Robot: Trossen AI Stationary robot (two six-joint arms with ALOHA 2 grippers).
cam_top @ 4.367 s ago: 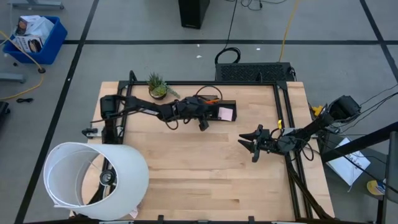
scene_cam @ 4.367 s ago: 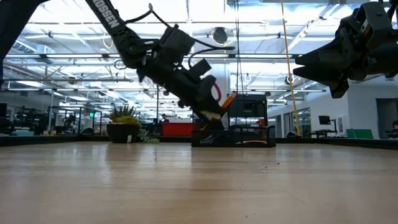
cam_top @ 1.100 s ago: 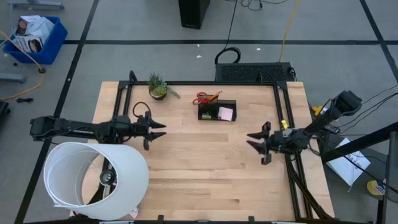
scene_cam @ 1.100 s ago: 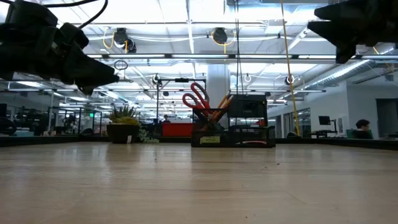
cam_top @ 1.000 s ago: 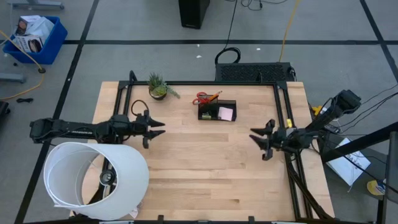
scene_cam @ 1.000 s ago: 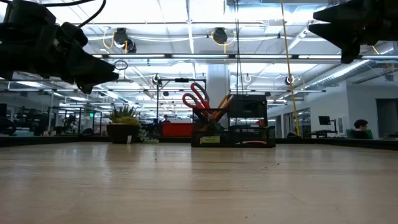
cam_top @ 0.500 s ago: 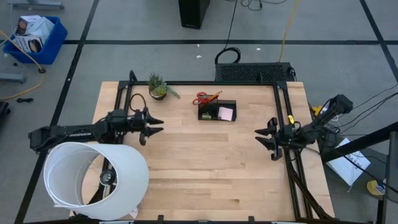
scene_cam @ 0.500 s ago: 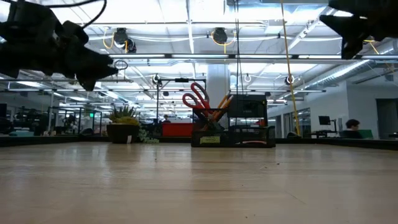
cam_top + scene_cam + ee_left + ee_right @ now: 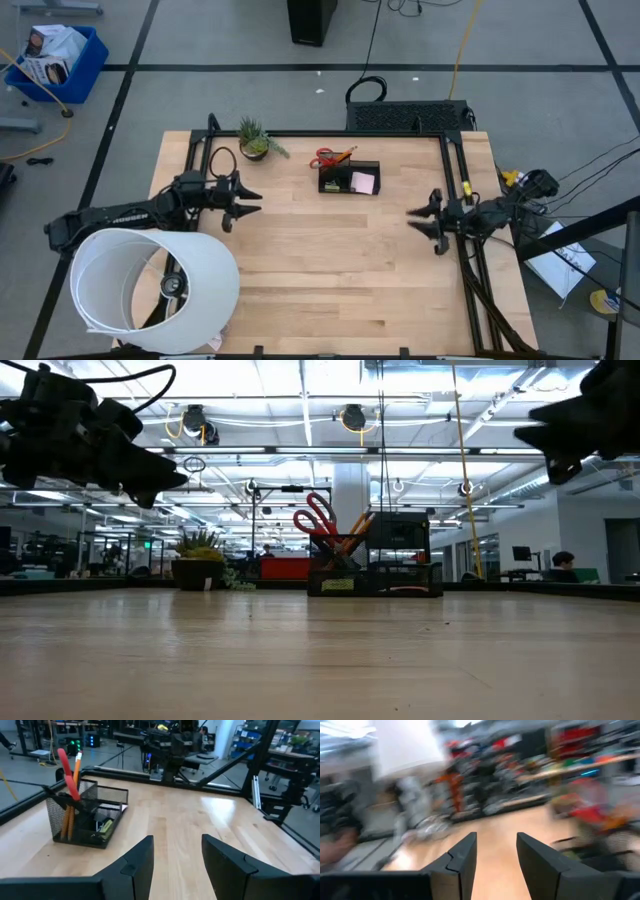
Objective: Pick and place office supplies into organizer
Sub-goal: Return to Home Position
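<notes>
The dark mesh organizer stands at the table's far middle. Red-handled scissors and orange pencils stick up out of its taller compartment, and a pink sticky-note pad lies in the lower one. The left wrist view shows the organizer with the scissors and a pencil upright in it. My left gripper hangs open over the table's left part, pointing level toward the right. My right gripper hangs open near the right edge, pointing left. Both are above the table with nothing between their fingers.
A small potted plant stands at the far left, beyond my left gripper. A large white cylinder lies at the near left corner. A black rail frame runs along the table's far and side edges. Bare wood spans the middle and near side.
My right gripper has drawn back toward the table's right edge and risen a little, turning as its arm folded. My left arm has swung, carrying its gripper up and well to the left, away from the organizer. My left gripper has opened; my right one stays partly open. The organizer has not moved, but the scissors in it have shifted.
</notes>
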